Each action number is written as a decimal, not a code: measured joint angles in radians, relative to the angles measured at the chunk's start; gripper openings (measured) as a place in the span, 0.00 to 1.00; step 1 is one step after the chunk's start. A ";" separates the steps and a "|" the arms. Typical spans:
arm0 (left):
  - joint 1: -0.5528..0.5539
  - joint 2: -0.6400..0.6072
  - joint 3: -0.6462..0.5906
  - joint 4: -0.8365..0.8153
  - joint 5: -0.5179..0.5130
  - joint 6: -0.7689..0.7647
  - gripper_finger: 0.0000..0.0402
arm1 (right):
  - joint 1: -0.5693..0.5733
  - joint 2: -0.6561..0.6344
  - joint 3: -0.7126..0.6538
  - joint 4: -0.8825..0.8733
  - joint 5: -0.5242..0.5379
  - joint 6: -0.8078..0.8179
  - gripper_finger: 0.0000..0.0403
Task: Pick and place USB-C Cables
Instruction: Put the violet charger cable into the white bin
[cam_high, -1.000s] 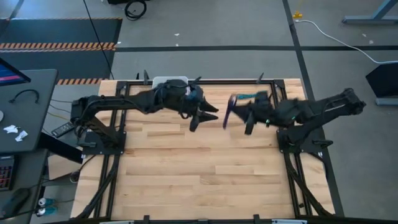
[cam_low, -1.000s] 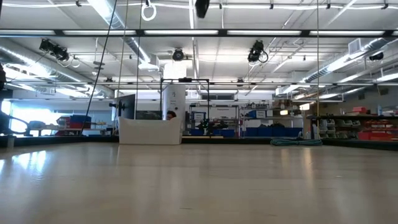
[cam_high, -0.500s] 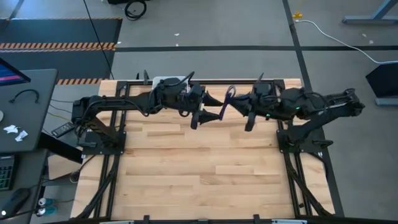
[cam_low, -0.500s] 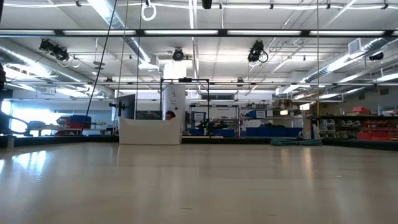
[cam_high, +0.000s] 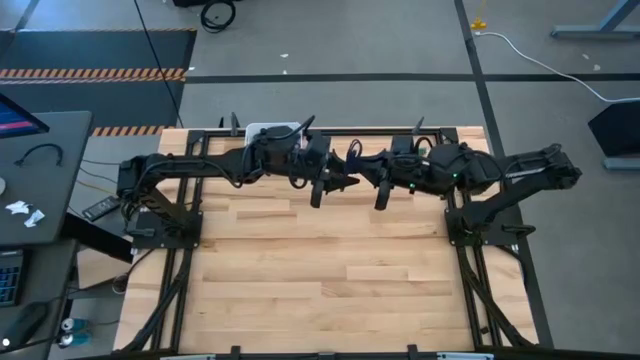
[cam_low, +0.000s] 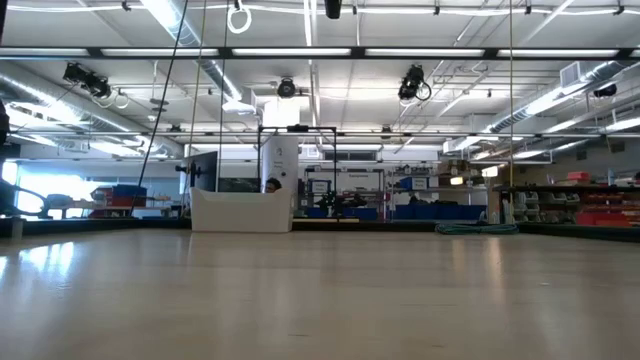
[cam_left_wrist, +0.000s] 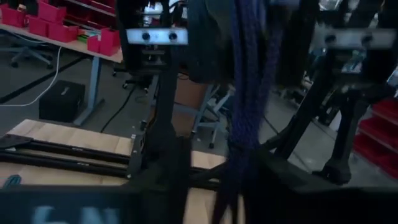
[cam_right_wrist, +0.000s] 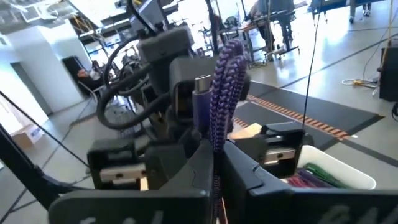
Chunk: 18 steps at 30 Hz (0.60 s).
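Purple braided cable (cam_right_wrist: 225, 93) stands up between the right gripper (cam_right_wrist: 214, 163) fingers, which are clenched on it; in the high view that cable (cam_high: 352, 160) hangs in the air above the back of the bench (cam_high: 330, 270), between the 2 arms; this looks like a mid-air handover. Left gripper (cam_high: 345, 183) sits just beside the cable; it is closing but has not yet closed on it. Next, I judge, 1 gripper must hold firm before the other releases. More cables lie in the white bin (cam_right_wrist: 339, 163).
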 joint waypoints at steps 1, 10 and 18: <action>0.000 0.000 0.000 -0.006 0.001 0.022 0.29 | 0.000 -0.005 0.000 0.000 -0.003 -0.001 0.05; 0.013 -0.047 0.044 -0.156 -0.003 0.160 0.05 | -0.030 -0.046 0.000 0.048 -0.103 0.037 0.24; 0.131 -0.090 0.287 -0.800 -0.287 0.508 0.04 | -0.058 -0.137 0.000 0.104 0.015 -0.089 0.30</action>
